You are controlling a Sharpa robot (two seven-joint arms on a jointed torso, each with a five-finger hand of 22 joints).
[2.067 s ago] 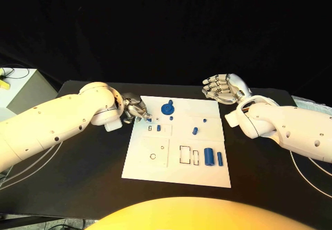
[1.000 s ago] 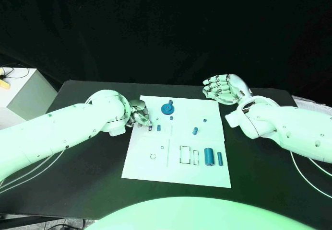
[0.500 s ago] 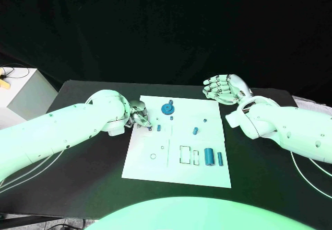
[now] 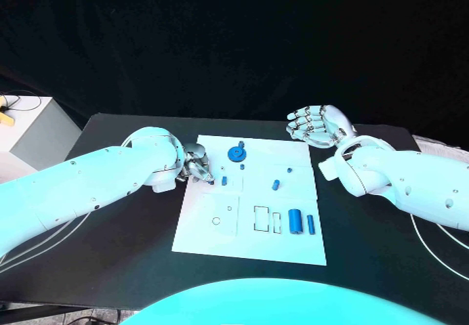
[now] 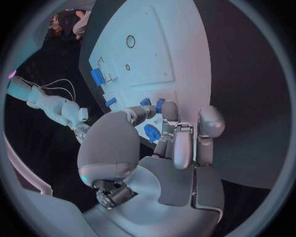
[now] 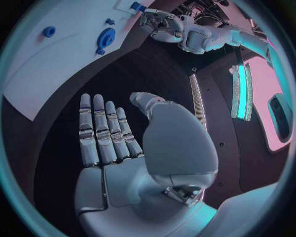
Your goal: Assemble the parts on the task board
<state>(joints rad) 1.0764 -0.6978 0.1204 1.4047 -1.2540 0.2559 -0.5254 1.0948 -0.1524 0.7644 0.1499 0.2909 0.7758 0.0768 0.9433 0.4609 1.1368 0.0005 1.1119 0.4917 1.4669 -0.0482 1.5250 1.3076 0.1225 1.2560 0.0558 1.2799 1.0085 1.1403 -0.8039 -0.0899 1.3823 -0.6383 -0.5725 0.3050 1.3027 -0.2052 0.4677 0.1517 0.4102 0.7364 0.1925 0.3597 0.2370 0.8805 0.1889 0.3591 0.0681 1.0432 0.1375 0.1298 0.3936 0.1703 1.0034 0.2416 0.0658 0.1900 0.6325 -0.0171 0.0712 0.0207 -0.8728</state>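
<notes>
The white task board [image 4: 220,237] lies mid-table. On it are a blue gear-like disc [image 4: 236,154], small blue pieces [image 4: 276,184] in the middle and two blue cylinders [image 4: 294,221] at the near right. My left hand [image 4: 198,166] hangs over the board's left edge. Its thumb and a finger pinch a small blue part [image 5: 159,105] just above the board, close to another small piece [image 4: 223,181]. The right wrist view also has this hand [image 6: 162,24] and its part [image 6: 137,6]. My right hand [image 4: 314,125] is raised beyond the board's far right corner, fingers straight and holding nothing [image 6: 117,143].
A white box [image 4: 29,132] stands off the table's left side. Empty slots and round holes [image 5: 130,41] mark the board's near half. Bare black table [image 4: 117,237] lies on both sides of the board.
Since the earliest frame my left hand has shifted a little toward me and lower along the board's left edge, carrying the small part. The right hand has not moved.
</notes>
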